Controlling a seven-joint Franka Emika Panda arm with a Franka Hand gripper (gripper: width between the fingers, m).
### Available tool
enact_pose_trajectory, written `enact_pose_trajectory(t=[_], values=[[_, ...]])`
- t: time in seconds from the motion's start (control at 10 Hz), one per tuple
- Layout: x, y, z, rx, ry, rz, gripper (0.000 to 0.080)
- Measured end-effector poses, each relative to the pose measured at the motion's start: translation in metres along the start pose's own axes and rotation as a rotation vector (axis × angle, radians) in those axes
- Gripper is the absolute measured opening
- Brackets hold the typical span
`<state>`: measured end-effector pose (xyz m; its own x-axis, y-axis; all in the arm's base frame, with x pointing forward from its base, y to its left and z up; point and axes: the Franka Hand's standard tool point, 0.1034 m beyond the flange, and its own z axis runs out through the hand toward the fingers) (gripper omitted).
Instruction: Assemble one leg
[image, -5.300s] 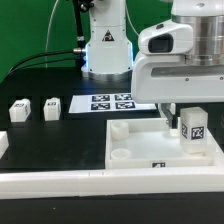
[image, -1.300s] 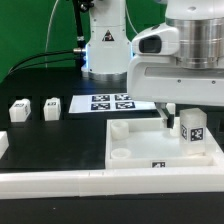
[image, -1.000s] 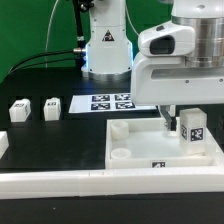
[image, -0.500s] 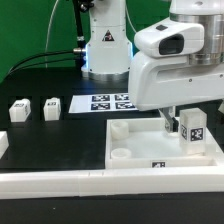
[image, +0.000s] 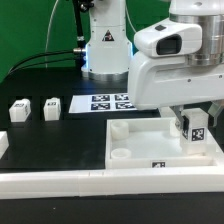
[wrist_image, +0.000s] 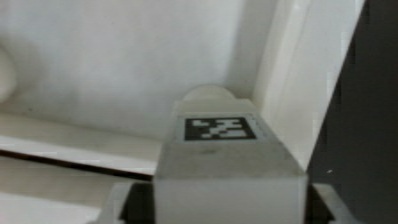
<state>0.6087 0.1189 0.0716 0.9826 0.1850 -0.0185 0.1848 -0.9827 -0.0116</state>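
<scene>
Claw (image: 194, 122): pinching the small white plastic marker-tagged leg (image: 196, 127).
Position: over the large white square tray-like top's (image: 140, 147) near right corner.
Risk: a tilted leg could jam, missing its socket.

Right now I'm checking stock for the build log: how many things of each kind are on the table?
Legs: 3, one in the end effector, two loose
Tabletop tray with corner sockets: 1
Marker board: 1
White part at the exterior view's left edge, kind unclear: 1
Total: 6
</scene>
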Motion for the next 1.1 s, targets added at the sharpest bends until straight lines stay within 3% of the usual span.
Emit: enact_pose_trajectory(t=[0.2, 0.8, 1.0, 1.1], values=[[0.0, 0.0, 0.0, 0.003, 0.0, 0.063, 0.029], [0.0001, 0.0028, 0.0006, 0.011, 0.006, 0.745, 0.0291], [-0.0008, 0.0054, 0.0015, 0.04, -0.007, 1.041, 0.0291], [-0.0009, 0.0054, 0.0016, 0.042, -0.01, 1.16, 0.0291]])
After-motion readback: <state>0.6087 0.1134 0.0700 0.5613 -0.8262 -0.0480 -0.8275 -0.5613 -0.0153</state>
